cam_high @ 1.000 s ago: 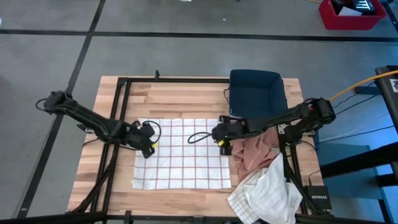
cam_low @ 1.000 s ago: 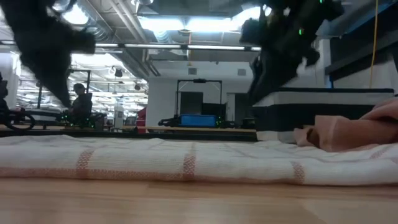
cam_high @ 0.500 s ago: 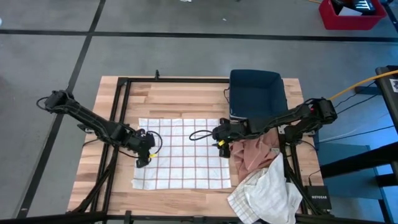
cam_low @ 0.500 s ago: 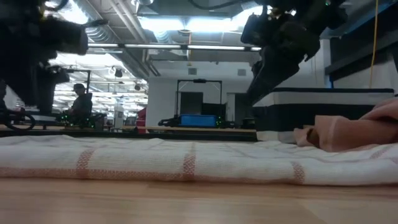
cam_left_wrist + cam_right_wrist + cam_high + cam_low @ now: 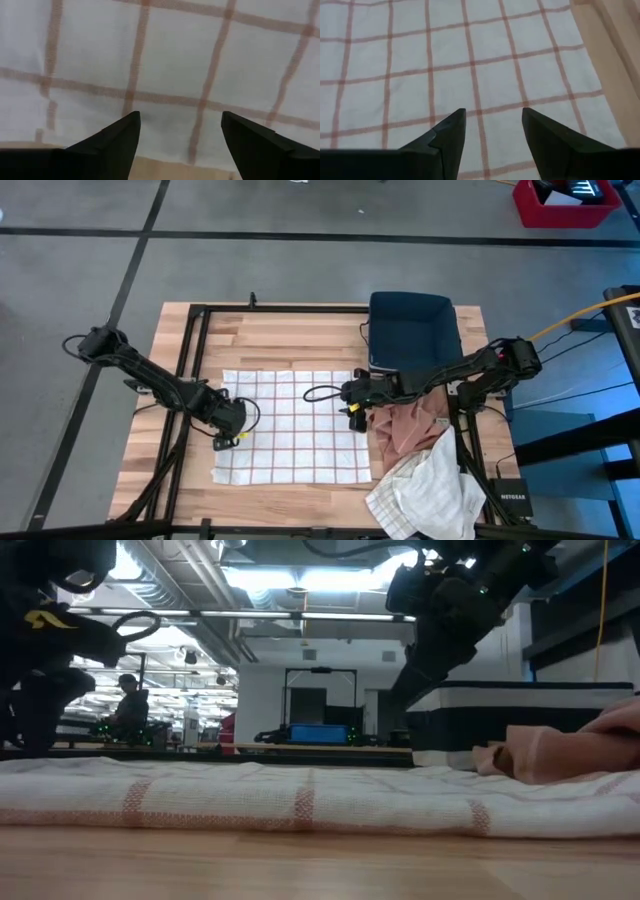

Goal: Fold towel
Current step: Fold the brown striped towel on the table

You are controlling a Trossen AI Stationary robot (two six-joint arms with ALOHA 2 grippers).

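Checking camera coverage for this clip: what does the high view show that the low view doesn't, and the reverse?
Only the high view shows the checked towel in full outline, spread flat, the left gripper over its left edge, the right gripper at its right edge, the blue bin and the white cloth. Only the low view shows the room behind, with a person. Both show the towel, the pink cloth and the wooden table.
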